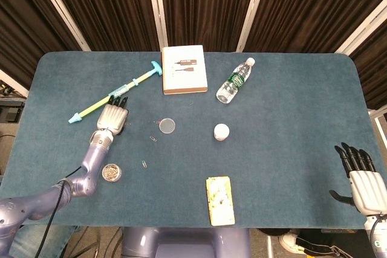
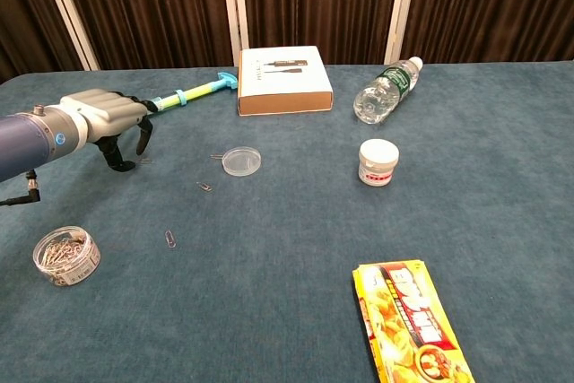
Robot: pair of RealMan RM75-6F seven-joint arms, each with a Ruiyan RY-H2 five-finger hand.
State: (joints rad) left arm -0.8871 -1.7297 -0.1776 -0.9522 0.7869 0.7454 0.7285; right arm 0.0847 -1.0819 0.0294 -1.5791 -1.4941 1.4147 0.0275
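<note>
Starting at the near edge, your right hand (image 1: 363,176) lies well off to the side with its fingers spread and nothing in it. Leave it there, since nothing on that side needs it. The yellow snack packet (image 2: 413,320) and the round clear tub of paper clips (image 2: 65,255) lie nearest you. Two loose paper clips (image 2: 170,239) (image 2: 205,187) lie on the blue table cloth (image 2: 502,221) a little beyond them.

Your left hand (image 2: 103,118) is palm down, down at the cloth. Its fingers are bent downward, the thumb stands apart from them, and it is released, grasping nothing. A third small paper clip (image 2: 144,161) lies flat on the cloth just under and beside the fingertips, apart from them.

I judge this to be a fine pinch on a thin, flat thing, so move slowly. Set the thumb on one side of the clip and a fingertip on the other. Close only once both touch the cloth, because the pile may catch the wire. Check in the head view that the clip sits between the tips and is not hidden under the palm.

To the right of it lie the clear round lid (image 2: 242,161) and the white jar (image 2: 378,161), both well apart from the hand. The green-and-blue long-handled stick (image 2: 193,91) lies just behind your fingers, so take care that your knuckles do not nudge it. The flat white box (image 2: 282,78) and the water bottle lying on its side (image 2: 387,89) are farthest off.
</note>
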